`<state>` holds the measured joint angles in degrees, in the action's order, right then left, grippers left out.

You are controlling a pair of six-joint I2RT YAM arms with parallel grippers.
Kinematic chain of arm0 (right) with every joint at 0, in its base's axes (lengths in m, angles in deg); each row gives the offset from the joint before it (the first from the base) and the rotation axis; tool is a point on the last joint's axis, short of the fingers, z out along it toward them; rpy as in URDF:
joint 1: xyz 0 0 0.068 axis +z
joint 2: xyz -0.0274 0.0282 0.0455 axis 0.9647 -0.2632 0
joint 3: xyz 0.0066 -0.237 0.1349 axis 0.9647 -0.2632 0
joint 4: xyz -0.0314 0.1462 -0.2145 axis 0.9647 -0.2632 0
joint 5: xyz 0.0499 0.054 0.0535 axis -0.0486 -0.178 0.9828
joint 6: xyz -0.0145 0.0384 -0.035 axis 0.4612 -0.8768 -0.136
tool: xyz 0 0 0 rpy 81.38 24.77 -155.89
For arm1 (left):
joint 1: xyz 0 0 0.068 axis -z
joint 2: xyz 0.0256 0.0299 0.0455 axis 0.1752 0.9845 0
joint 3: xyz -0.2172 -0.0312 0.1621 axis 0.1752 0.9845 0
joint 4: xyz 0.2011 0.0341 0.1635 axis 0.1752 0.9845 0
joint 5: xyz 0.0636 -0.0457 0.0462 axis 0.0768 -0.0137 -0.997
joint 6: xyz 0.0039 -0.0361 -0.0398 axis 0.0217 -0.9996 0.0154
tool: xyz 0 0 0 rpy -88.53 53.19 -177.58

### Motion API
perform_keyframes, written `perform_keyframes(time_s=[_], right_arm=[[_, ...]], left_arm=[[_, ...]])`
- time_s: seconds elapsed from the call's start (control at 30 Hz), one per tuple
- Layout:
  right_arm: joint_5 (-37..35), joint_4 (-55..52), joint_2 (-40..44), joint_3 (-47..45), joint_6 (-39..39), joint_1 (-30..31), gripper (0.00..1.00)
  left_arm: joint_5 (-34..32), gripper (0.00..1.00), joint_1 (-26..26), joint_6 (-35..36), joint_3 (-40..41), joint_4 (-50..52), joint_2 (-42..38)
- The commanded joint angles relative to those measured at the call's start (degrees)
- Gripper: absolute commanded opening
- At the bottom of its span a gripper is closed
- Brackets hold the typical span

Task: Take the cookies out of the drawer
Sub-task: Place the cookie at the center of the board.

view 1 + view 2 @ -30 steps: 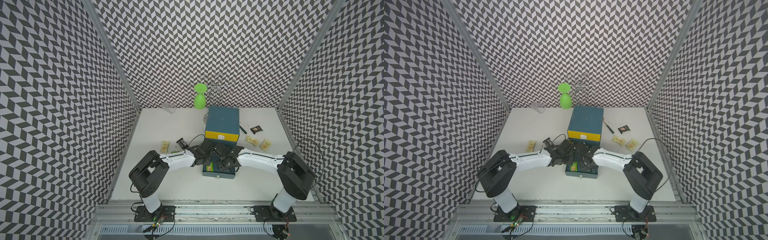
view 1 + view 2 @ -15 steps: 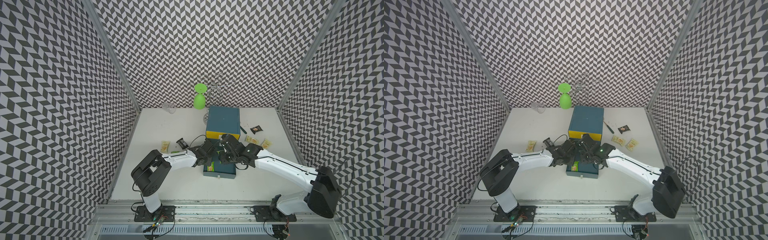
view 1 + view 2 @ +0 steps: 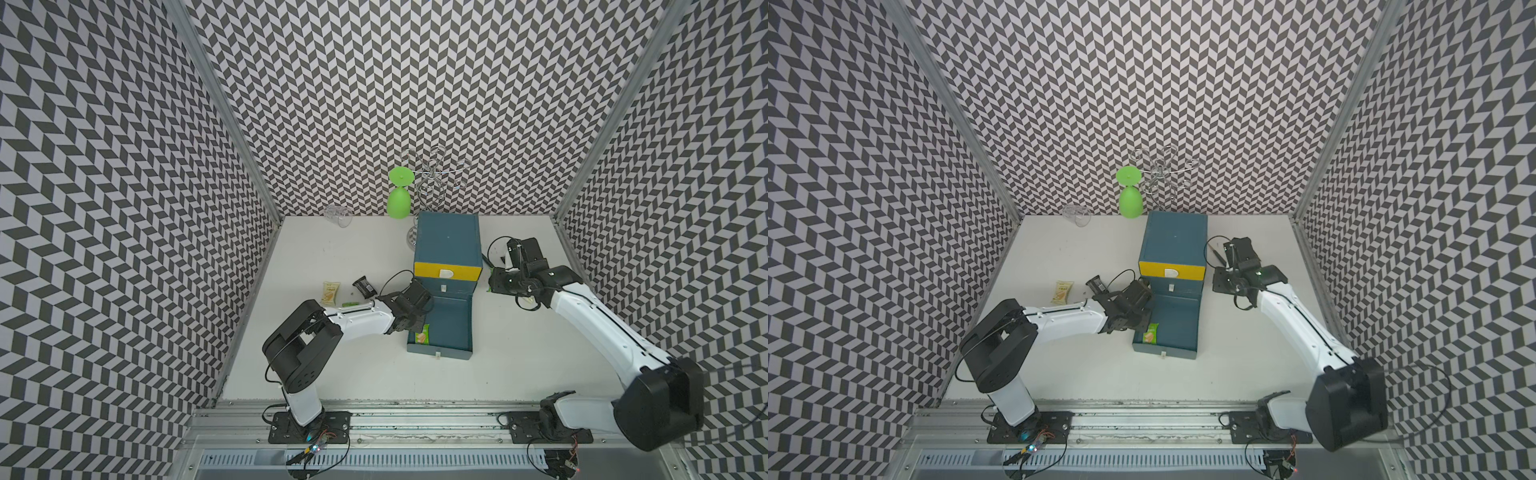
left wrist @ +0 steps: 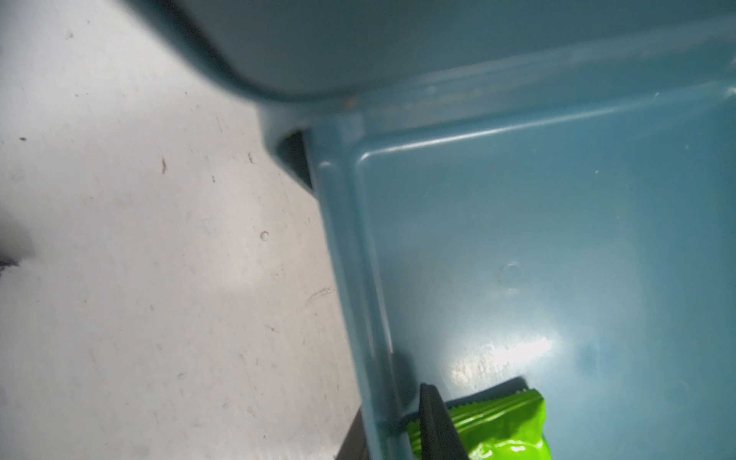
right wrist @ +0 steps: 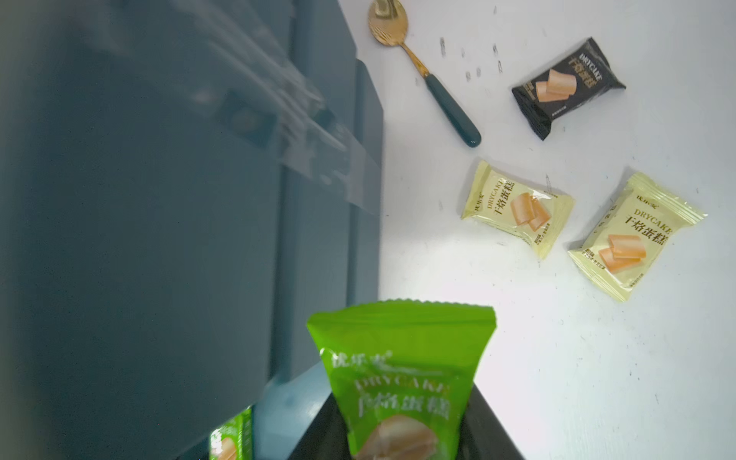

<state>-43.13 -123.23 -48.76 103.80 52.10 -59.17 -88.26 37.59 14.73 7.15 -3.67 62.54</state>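
Observation:
The teal drawer (image 3: 451, 324) stands pulled out of the cabinet (image 3: 446, 237). One green cookie packet (image 3: 422, 334) lies by the drawer's left wall (image 4: 358, 278). My left gripper (image 4: 392, 430) straddles that wall and is shut on it, its inner finger (image 4: 434, 422) against the packet (image 4: 498, 430). My right gripper (image 5: 402, 438) is to the right of the cabinet, above the table, shut on another green cookie packet (image 5: 398, 378). Two pale yellow packets (image 5: 517, 207) (image 5: 633, 235) and a black one (image 5: 569, 85) lie on the table beyond it. The right arm (image 3: 582, 307) hides them in both top views.
Left of the drawer lie a pale yellow packet (image 3: 330, 291), a black one (image 3: 363, 286) and a green one (image 3: 351, 304). A gold spoon (image 5: 434, 79) lies beside the cabinet. At the back stand a green glass (image 3: 399, 199), a wire rack (image 3: 434, 178) and a clear glass (image 3: 338, 215).
My right arm has left the drawer and swung right, past the cabinet's side, carrying the green packet. The left arm has stayed at the drawer's left wall.

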Motion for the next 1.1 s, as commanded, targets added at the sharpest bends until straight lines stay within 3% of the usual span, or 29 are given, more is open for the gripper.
perform_keyframes(time_s=[0.0,0.27,0.5,0.77,0.93,1.07], right_arm=[[2.3,2.5,-5.9,-1.2,4.0,-3.1,0.41],[3.0,10.5,-10.2,-8.2,4.6,-8.0,0.41],[3.6,13.4,-13.1,-10.6,4.8,-8.7,0.58],[10.2,12.2,-1.6,-11.0,5.2,-8.3,0.62],[15.8,9.6,4.8,-11.5,5.5,-6.0,0.62],[15.7,6.5,8.5,-12.5,5.2,-1.0,0.61]], left_arm=[[-0.5,0.21,0.2,0.8,-2.6,-2.5,0.4],[-0.7,0.21,0.1,0.4,-3.0,-3.4,1.7],[-1.8,0.25,0.0,-0.2,-3.1,-3.6,1.9],[-2.4,0.53,0.2,-2.0,-1.0,-4.3,-4.0],[-1.8,0.57,0.1,-2.3,-0.4,-2.9,-8.3],[-1.2,0.57,0.2,-2.8,0.9,-1.4,-11.4]])
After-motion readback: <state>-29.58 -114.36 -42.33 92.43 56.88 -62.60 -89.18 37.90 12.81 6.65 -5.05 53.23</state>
